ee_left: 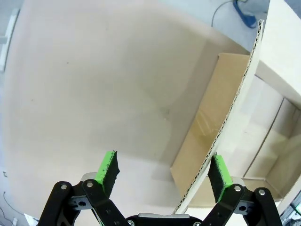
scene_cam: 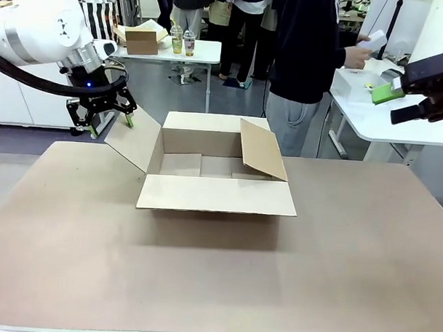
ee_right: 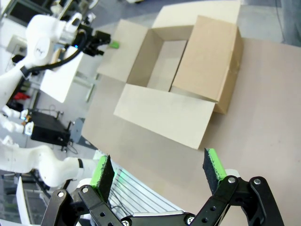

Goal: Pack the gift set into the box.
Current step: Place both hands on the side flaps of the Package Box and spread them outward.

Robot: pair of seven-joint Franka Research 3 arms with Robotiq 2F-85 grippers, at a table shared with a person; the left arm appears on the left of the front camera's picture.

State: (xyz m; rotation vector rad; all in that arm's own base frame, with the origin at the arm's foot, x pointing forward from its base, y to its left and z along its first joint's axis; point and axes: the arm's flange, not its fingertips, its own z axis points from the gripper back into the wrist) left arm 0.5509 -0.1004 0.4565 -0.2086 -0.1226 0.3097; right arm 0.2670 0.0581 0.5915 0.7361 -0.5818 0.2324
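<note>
the cardboard carton (scene_cam: 217, 195) sits mid-worktop (scene_cam: 72, 263) with three flaps open and the right flap leaning inward over part of the opening. the left gripper (scene_cam: 110, 126) has its fingers spread open astride the left flap (scene_cam: 135, 145), one pad (ee_left: 220, 176) perhaps touching it. the right gripper (scene_cam: 395, 105) hangs off to the right, fingers open and empty.

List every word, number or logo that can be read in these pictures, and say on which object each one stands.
No text is readable.
box: plain cardboard, no print on the faces that show.
left arm: a small dark mark on the white casing, too blurred to read.
bottles on the far table: labels too small to read.
</note>
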